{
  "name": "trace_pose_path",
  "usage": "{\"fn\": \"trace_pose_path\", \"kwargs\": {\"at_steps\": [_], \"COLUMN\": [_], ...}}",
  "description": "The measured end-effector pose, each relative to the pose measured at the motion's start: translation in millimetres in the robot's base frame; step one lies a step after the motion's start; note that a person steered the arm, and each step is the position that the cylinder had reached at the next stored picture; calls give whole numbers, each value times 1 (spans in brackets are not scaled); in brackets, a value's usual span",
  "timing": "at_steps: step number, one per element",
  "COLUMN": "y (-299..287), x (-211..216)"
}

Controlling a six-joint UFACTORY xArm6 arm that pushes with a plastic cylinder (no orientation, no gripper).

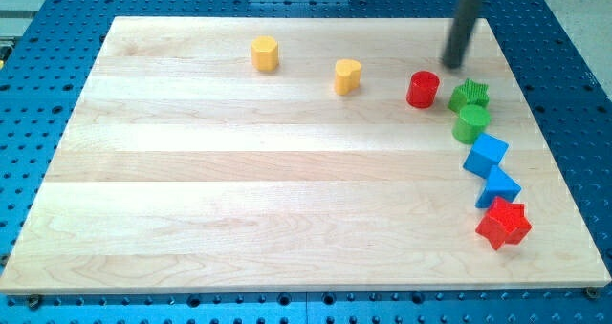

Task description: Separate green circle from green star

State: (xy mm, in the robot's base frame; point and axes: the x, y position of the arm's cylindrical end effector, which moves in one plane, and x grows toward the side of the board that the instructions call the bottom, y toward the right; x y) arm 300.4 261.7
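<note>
The green star (469,95) lies near the board's right side. The green circle (470,123) sits just below it, touching or nearly touching it. My tip (452,65) is the lower end of the dark rod, just above and a little left of the green star, and up and right of the red cylinder (423,89).
Below the green circle a blue cube (486,155), a second blue block (501,186) and a red star (503,224) run down the right side. A yellow hexagon (265,53) and a yellow heart (347,76) lie near the top. The wooden board (239,190) rests on a blue perforated table.
</note>
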Motion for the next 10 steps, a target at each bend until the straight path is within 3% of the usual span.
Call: {"fn": "trace_pose_path", "kwargs": {"at_steps": [1, 2, 5, 7, 10], "y": [36, 32, -49, 6, -94], "x": [27, 51, 85, 94, 134]}}
